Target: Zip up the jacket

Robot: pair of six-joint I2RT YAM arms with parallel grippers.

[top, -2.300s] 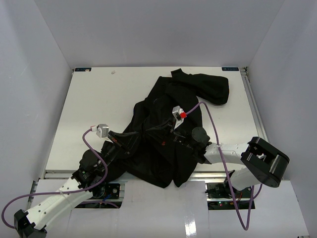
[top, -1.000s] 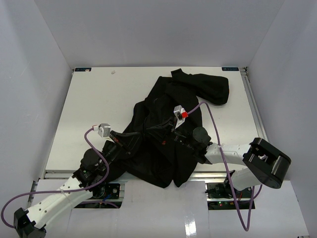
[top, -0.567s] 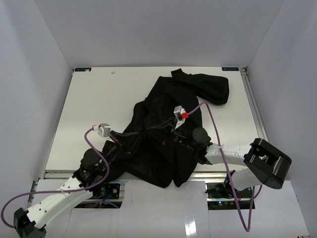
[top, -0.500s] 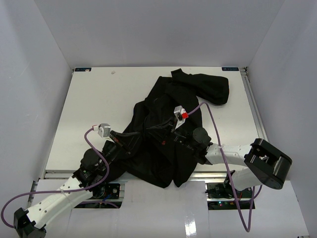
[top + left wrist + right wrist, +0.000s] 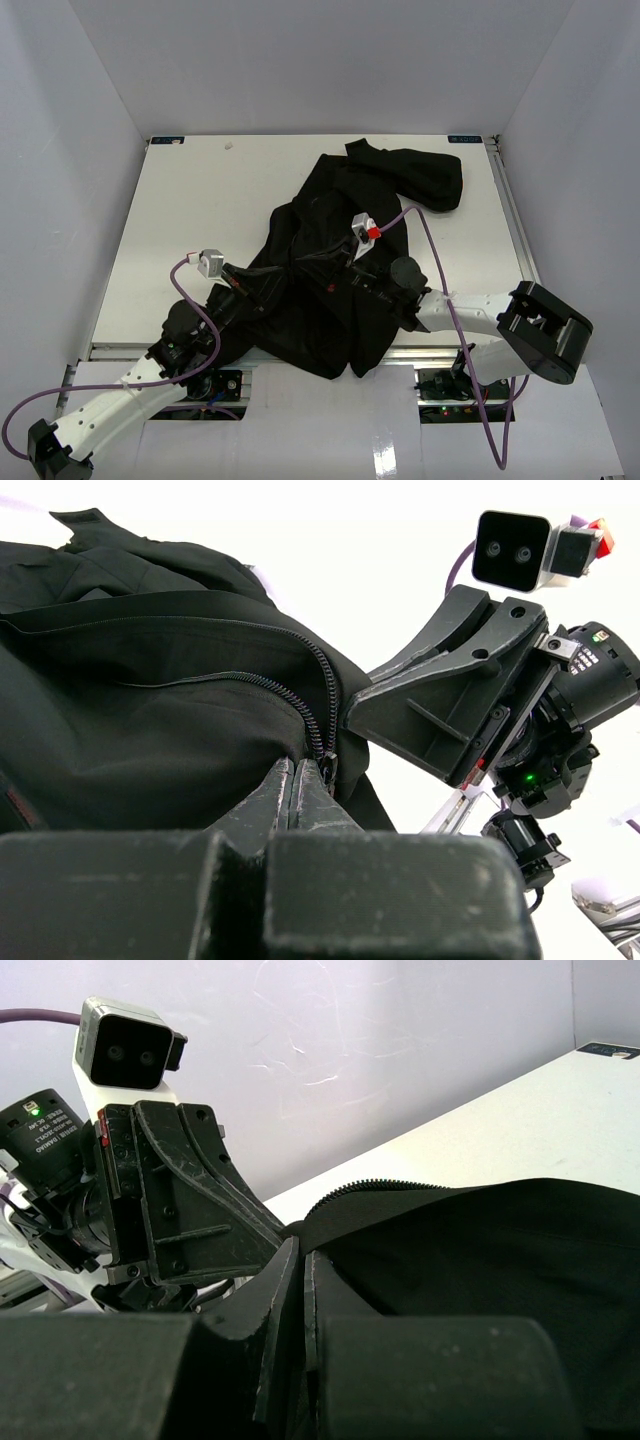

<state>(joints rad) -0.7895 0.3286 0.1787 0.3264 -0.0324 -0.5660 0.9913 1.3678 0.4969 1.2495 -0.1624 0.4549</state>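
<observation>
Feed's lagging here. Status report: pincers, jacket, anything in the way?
Left pincer shut on jacket at zipper. Right pincer shut on jacket edge, facing left. Jacket crumpled, zipper halves apart. Nothing else between pincers.

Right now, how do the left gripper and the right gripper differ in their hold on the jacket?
The left gripper pinches the jacket where two rows of zipper teeth converge; the right gripper pinches a folded edge showing one row. The left arm reaches from the near left, the right arm bends in from the right. Both jaws are shut on the jacket, tips facing each other.
</observation>
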